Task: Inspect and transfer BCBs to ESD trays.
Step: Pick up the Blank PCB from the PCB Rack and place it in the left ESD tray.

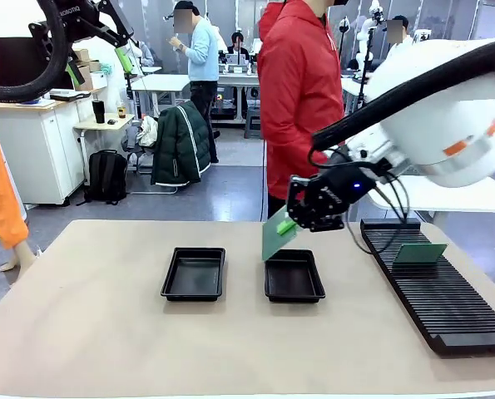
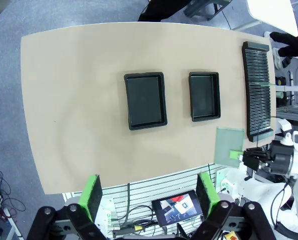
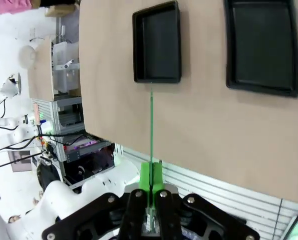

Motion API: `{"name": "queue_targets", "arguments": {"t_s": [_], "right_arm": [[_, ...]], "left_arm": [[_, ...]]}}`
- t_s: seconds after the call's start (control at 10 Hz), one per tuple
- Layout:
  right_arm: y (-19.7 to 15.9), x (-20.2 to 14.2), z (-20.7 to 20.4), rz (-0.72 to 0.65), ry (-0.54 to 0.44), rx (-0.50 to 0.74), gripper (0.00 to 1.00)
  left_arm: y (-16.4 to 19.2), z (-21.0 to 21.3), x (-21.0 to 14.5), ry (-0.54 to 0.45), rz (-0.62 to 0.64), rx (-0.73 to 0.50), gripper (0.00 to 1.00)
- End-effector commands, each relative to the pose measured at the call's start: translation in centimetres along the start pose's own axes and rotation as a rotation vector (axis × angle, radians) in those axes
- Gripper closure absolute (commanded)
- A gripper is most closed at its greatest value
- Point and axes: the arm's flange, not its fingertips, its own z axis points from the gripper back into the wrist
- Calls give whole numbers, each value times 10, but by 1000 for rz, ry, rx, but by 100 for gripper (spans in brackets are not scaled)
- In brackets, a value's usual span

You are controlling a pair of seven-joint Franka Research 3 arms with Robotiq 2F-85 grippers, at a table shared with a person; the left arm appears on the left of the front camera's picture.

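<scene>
Two black ESD trays lie on the tan table, the left tray (image 1: pixel 194 273) and the right tray (image 1: pixel 293 276); both look bare inside. My right gripper (image 1: pixel 301 223) is shut on a green BCB (image 1: pixel 276 235), held tilted well above the table on my side of the right tray. In the right wrist view the BCB (image 3: pixel 151 125) is a thin edge-on line rising from the right gripper (image 3: pixel 151 176) toward one tray (image 3: pixel 157 42). My left gripper (image 1: pixel 97 66) hangs high at the upper left, open and holding nothing. Its green fingers (image 2: pixel 92 197) look down on both trays (image 2: pixel 145 100) and the held BCB (image 2: pixel 229 144).
A long black slotted rack (image 1: pixel 434 287) lies at the table's right side with another green board (image 1: pixel 420 253) standing in it. A person in a red jacket (image 1: pixel 301 100) stands at the far edge. Bare table top (image 1: pixel 106 332) spreads in front of the trays.
</scene>
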Motion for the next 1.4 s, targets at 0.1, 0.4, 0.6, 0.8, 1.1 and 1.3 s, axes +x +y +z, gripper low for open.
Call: {"name": "queue_targets", "arguments": {"t_s": [0.1,0.4,0.6,0.8,1.1,1.3], "right_arm": [[26,42,-61,66,17,67,98],[44,78,-120,86,65,101,98],[51,94,-157,84,82,85,98],[52,105,-188,76,83,85,98],[46,110,-216,61,73,69,98],[40,113,-230,63,64,68,98]], "left_arm": [[1,0,-1,-1,1,0,0],[1,0,-1,-1,1,0,0],[1,0,-1,-1,1,0,0],[1,0,-1,-1,1,0,0],[1,0,-1,-1,1,0,0],[1,0,-1,-1,1,0,0]]}}
